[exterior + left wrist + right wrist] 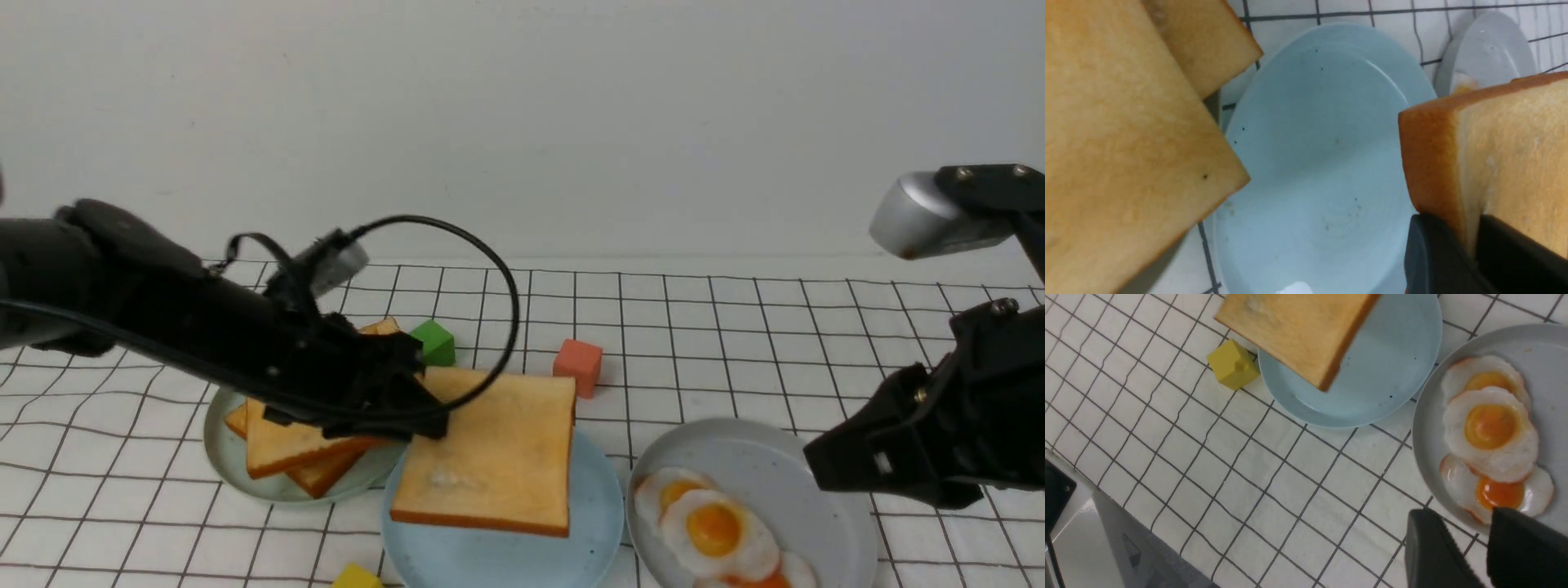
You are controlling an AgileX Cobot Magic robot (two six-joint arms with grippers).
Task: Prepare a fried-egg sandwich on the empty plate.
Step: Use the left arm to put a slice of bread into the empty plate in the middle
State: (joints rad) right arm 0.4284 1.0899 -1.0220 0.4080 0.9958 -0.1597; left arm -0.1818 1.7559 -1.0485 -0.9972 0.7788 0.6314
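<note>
My left gripper (424,408) is shut on the edge of one square toast slice (490,457) and holds it, slightly tilted, just above the light-blue empty plate (596,506). In the left wrist view the dark fingers (1433,253) pinch that slice (1506,155) over the bare blue plate (1310,143). No stacked sandwich is in view. My right gripper (816,465) is open and empty, hovering at the near edge of the grey plate (759,457) of fried eggs (714,531). The right wrist view shows its fingers (1433,555) beside the eggs (1490,428).
A pale green plate (220,433) at the left holds more toast slices (286,449), partly under my left arm. A green block (433,341) and a red block (578,366) lie behind the plates. A yellow block (355,577) lies by the blue plate's front left.
</note>
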